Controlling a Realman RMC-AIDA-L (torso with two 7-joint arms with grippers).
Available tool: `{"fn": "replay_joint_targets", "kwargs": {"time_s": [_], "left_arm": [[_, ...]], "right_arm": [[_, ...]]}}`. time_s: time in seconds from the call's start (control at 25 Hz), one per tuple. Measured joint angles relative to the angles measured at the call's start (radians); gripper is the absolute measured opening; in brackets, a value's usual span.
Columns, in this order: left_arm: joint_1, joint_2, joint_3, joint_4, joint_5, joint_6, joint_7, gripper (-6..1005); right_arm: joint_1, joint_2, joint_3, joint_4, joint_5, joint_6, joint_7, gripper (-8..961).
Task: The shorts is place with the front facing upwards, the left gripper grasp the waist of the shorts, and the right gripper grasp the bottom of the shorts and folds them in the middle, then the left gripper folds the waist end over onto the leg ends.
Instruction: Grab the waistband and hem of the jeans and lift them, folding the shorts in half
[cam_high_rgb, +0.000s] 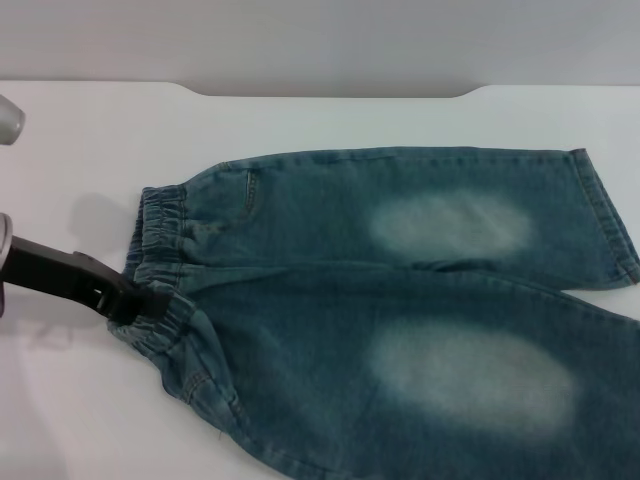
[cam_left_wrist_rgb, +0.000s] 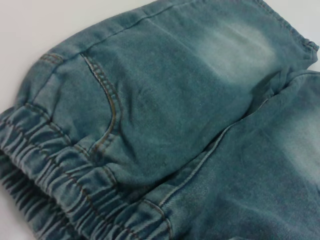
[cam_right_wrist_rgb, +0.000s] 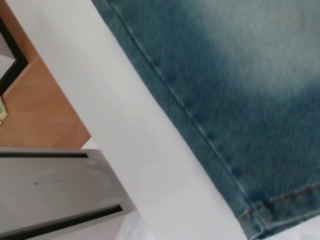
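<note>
The left gripper (cam_high_rgb: 150, 300) enters from the robot's left side in the head view, its black fingers reaching the waist (cam_high_rgb: 160, 235) at the lower part of the gathered elastic band. The tips sit against or slightly over the ruffled edge; whether they are spread or closed on the fabric cannot be told, since the denim hides the fingertips and the left wrist view shows only cloth. The shorts (cam_high_rgb: 400, 300) lie flat, front up, on the white table (cam_high_rgb: 90, 150), waist toward the robot's left and both legs running to the right, each with a pale faded patch. The upper leg's hem (cam_high_rgb: 610, 215) is visible near the right edge of the head view; the lower leg runs out of view. The right gripper does not appear in any view; its wrist camera looks along a stitched side seam and hem corner (cam_right_wrist_rgb: 260, 212) close to the table edge, which suggests it hovers near the bottom of the shorts. Judged risks: the left fingers may catch only the top layer of the elastic band, so the underside lags and the fold wrinkles. A grip set toward one side of the waist could skew the fold. On the right, the hem lies close to the table edge, so a low approach could push fabric off it.
</note>
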Motion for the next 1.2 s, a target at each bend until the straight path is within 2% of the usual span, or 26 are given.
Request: {"fn": "replay_joint_targets", "kwargs": {"time_s": [0.12,0.68,0.96,1.0,1.2], "left_arm": [[-0.001,-0.002,0.000,0.000,0.000,0.000,0.001,39],[-0.011,-0.008,0.001,0.000,0.000,-0.001,-0.001,39],[-0.012,-0.009,0.011,0.000,0.001,-0.001,-0.005,40],[-0.013,-0.009,0.011,0.000,0.001,-0.001,-0.006,40],[-0.016,-0.009,0.011,0.000,0.001,-0.001,-0.007,39]], "right_arm": [[0.003,-0.010,-0.001,0.034,-0.013,0.007,-0.001,458],[0.023,-0.010,-0.009,0.103,-0.050,0.072,-0.006,457],[0.036,0.000,0.011,0.125,-0.051,0.098,0.021,457],[0.034,0.010,0.013,0.123,-0.051,0.103,0.040,457],[0.028,0.022,0.005,0.118,-0.066,0.114,0.081,457]]}}
